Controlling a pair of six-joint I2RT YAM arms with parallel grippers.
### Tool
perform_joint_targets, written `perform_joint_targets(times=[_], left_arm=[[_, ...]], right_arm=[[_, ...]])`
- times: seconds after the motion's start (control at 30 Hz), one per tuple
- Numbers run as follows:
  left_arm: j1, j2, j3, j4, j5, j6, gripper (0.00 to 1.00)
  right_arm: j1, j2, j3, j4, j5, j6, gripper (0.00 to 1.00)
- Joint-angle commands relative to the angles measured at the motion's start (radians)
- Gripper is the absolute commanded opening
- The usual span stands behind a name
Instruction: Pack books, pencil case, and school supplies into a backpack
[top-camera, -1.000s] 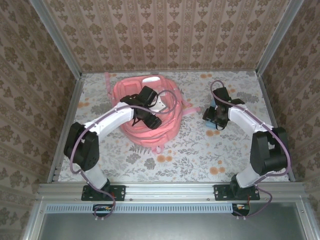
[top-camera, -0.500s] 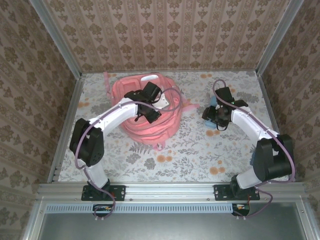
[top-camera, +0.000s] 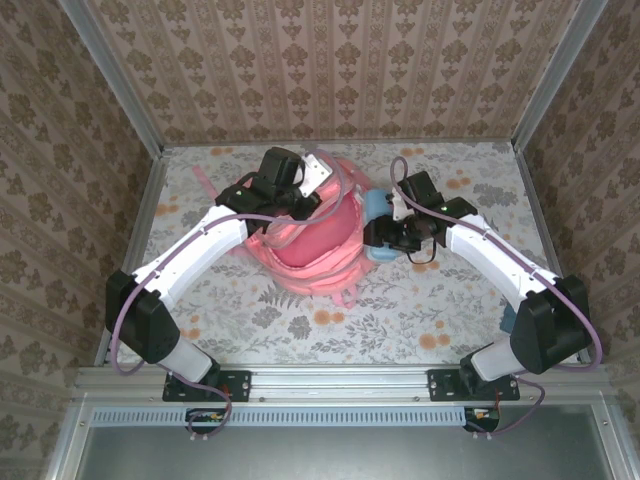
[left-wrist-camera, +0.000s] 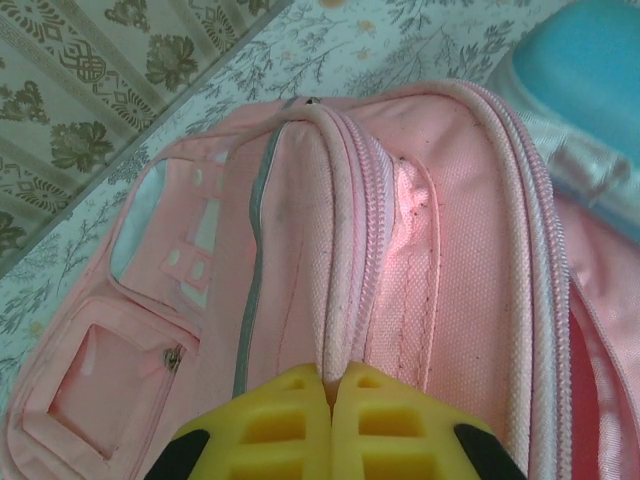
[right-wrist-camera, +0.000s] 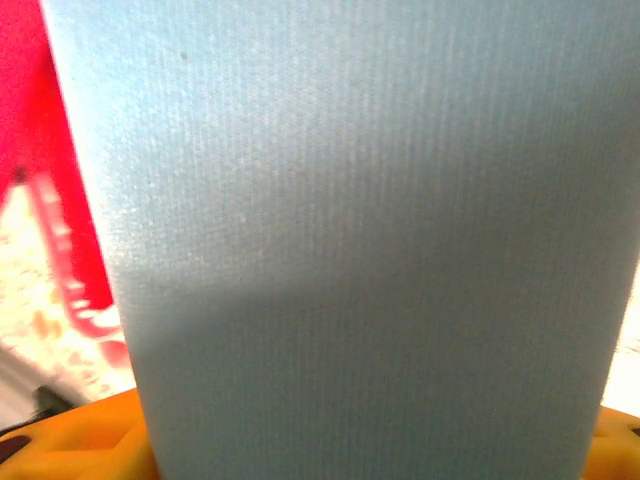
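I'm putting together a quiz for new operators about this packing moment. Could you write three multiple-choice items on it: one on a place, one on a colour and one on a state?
1. Where is the pencil case?
A. In the right claw, beside the backpack.
B. Lying loose, far from both arms.
C. Hidden under the backpack.

2. What colour is the backpack?
A. Green.
B. Pink.
C. Black.

3. How is the left claw?
A. Wide open in the air.
B. Shut on a book.
C. Shut on the backpack's piped rim.

Answers:
1 A: the right wrist view shows the light blue case gripped close-up.
2 B: pink fabric shows in the top and left wrist views.
3 C: the left wrist view shows it pinching the pink piping.
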Motion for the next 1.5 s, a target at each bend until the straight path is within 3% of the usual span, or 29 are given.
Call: perform_joint_targets(times=[0.0,0.23,0.57,0.67,0.77,1.0,1.13,1.3,1.47], left_arm=[[-0.011,-0.035,0.013,0.163,0.025,-0.074,0.0],[-0.023,-0.01,0.013,0.249,-0.076,-0.151,0.0],[-0.037,0.013,0.028,0.255,-0.051,-0.161,0.0],[-0.036,0.004,0.025,0.256,-0.05,-0.175,0.0],[-0.037,0.008,0.033,0.249,-0.064,-0.191,0.0],[-0.034,0.031,0.063,0.218,-0.073,-0.209,0.0],[-0.034,0.053,0.082,0.218,-0.061,-0.224,0.0],[-0.034,0.067,0.098,0.222,-0.055,-0.236,0.0],[-0.034,0.075,0.105,0.223,-0.045,-0.241,0.0]], right_arm=[[0.011,0.019,0.046,0.054,-0.127,0.067,0.61],[0.048,0.078,0.076,0.053,-0.176,0.154,0.6],[0.102,0.198,0.163,0.014,-0.184,0.13,0.6],[0.105,0.245,0.205,0.047,-0.191,0.133,0.71],[0.104,0.258,0.232,0.034,-0.111,0.144,0.83],[0.077,0.102,0.077,0.121,-0.029,0.215,0.86],[0.082,0.02,0.005,0.151,-0.004,0.226,0.77],[0.105,-0.058,-0.095,0.139,0.055,0.269,0.54],[0.166,-0.078,-0.148,0.181,0.048,0.324,0.4]])
